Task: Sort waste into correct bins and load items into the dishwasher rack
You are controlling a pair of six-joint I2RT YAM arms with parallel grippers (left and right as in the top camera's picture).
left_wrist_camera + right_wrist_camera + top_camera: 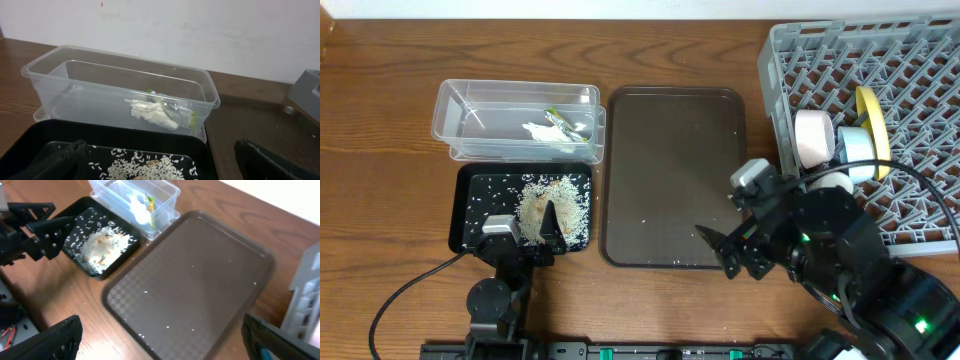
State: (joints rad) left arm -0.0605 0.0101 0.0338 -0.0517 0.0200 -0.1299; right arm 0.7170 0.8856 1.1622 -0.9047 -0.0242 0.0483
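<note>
The clear tub (480, 100) holds a green-and-orange wrapper (563, 122) (172, 105) and crumpled white paper (542, 133) (152, 115). Loose rice (555, 205) (145, 167) (102, 242) is piled in the black tray (465, 210). My left gripper (525, 228) (160, 167) hangs open over that tray's near edge, holding nothing. In the grey rack (920, 60) stand a yellow plate (872, 125), a white bowl (813, 138), a light blue bowl (855, 150) and a small white cup (832, 185). Over the brown tray's near right corner my right gripper (720, 250) (160, 345) is wide open and holds nothing.
A brown serving tray (675, 160) (200, 275) lies between the bins and the rack, with a few stray rice grains (642, 222) on it. Bare wooden table (380, 150) surrounds everything. The right arm's bulk sits close against the rack's near left corner.
</note>
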